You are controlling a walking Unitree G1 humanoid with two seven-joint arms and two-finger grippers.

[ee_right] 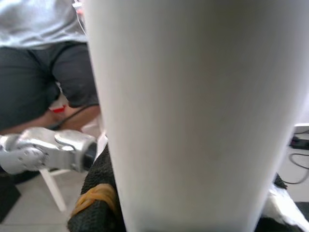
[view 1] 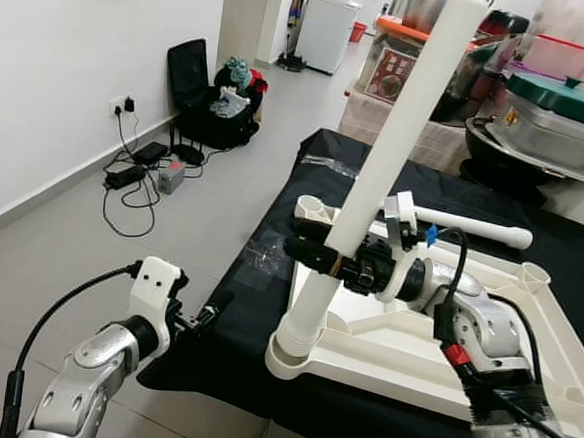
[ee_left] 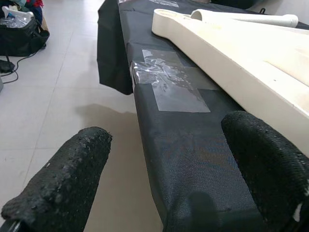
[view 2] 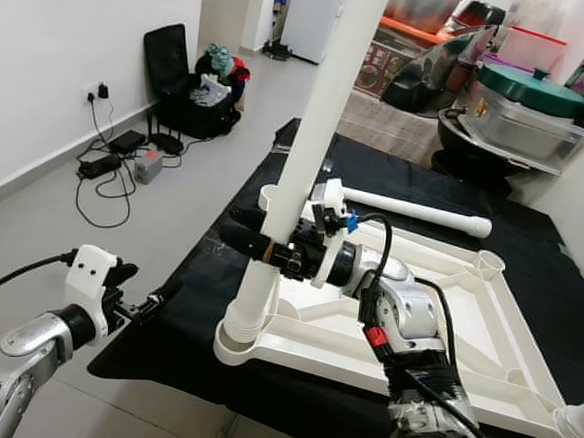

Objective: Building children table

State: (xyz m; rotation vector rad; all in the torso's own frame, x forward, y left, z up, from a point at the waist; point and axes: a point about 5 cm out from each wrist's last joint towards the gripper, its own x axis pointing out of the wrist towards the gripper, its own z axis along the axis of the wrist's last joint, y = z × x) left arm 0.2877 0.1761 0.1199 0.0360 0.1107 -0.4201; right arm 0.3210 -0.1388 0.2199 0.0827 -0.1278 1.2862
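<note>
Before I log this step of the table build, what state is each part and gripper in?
Tabletop: upside down on the black cloth.
Leg: tilted, foot in the near corner socket.
Second leg: lying loose.
Third leg: standing in the near right corner socket.
Right gripper: shut on the leg.
Left gripper: open, at the cloth's edge.

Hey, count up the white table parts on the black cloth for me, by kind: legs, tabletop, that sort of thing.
Table legs: 3, one standing in a corner socket, held by the right gripper, one standing in the near right corner socket, and one lying across the far side
Upturned tabletop: 1
Total: 4 white parts
</note>
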